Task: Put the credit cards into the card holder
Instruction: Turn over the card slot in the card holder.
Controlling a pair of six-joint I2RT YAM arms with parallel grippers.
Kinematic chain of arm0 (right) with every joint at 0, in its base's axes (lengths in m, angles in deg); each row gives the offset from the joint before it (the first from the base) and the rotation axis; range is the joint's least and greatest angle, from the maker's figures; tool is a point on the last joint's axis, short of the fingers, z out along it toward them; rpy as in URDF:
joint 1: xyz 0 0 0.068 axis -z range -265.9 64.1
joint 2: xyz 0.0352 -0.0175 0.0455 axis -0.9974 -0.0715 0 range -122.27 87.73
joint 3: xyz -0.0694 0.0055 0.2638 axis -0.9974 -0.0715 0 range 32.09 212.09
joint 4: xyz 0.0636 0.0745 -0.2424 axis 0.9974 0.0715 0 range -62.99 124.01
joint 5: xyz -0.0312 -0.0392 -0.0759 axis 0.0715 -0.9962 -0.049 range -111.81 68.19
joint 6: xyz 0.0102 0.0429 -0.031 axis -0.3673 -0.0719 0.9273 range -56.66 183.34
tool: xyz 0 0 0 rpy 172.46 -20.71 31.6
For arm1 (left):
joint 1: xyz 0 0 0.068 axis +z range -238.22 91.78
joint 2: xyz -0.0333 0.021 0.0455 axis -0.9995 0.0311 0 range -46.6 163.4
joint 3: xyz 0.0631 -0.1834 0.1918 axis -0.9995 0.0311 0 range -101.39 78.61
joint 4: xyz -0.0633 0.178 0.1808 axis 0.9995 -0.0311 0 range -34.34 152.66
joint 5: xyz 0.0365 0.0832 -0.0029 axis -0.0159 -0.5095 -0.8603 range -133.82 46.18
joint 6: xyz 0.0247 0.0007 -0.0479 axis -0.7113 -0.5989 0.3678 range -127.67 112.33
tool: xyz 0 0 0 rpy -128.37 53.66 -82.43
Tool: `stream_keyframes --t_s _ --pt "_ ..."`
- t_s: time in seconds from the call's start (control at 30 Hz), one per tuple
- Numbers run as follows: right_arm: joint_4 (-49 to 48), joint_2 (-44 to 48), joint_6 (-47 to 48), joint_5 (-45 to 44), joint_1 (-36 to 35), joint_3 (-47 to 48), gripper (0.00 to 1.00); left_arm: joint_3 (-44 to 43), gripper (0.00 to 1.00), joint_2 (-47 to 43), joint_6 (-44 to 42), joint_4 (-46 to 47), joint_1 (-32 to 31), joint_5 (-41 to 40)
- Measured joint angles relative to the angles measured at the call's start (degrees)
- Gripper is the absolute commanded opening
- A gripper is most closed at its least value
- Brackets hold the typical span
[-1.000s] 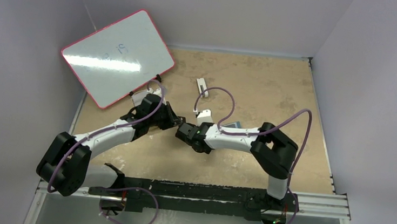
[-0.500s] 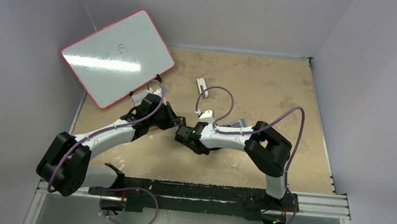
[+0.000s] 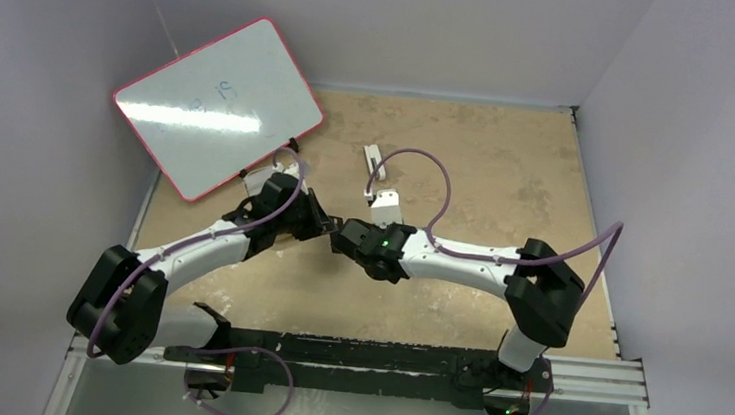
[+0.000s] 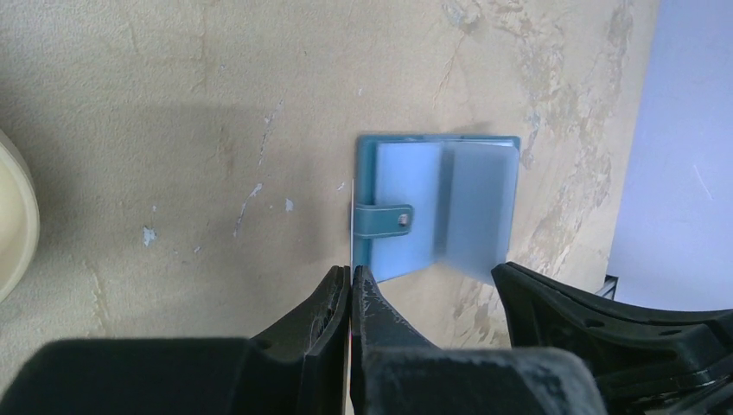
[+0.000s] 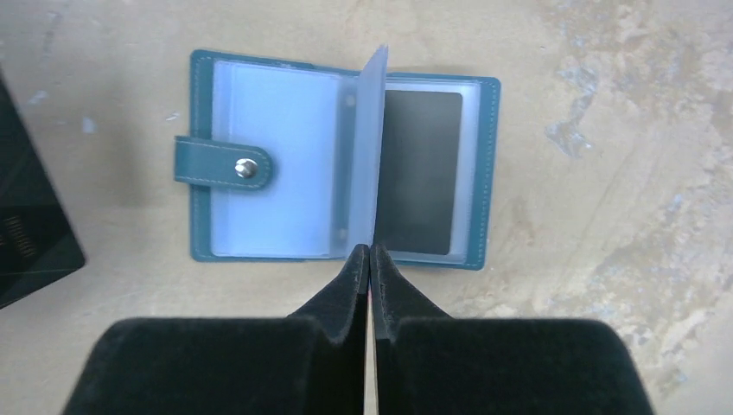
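The teal card holder lies open on the table, its snap strap at the left. A dark credit card sits in its right pocket. My right gripper is shut on a clear inner sleeve and holds it upright. My left gripper is shut on a thin card, seen edge-on, at the left edge of the holder. In the top view the two grippers meet tip to tip and hide the holder.
A pink-rimmed whiteboard leans at the back left. A small white oblong block lies behind the grippers. The rim of a tan tray shows at the left edge of the left wrist view. Walls close in the table on three sides.
The right arm has stretched out, its elbow swinging to the right, and its gripper has shifted slightly up beside the left gripper. The left arm has not moved.
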Motion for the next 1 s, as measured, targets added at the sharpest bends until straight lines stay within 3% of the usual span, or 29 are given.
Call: stream_keyframes --t_s 0.37,0.63,0.83,1.0 --pt "-16.31 11.74 5.22 10.43 5.35 -12.04 0.00 -0.42 0.00 -0.70 0.63 2.12 -0.24 2.58" --pt "-29.59 24.11 7.32 23.06 16.85 -25.46 0.00 0.11 0.00 1.81 6.32 16.33 -4.42 7.50" --pt "-35.74 27.67 7.28 30.88 22.03 -30.91 0.00 0.24 0.00 10.69 13.42 33.05 -8.00 10.67" --pt "-37.86 30.32 7.02 34.18 24.46 -33.57 0.00 -0.02 0.00 17.20 15.74 38.29 -9.57 10.51"
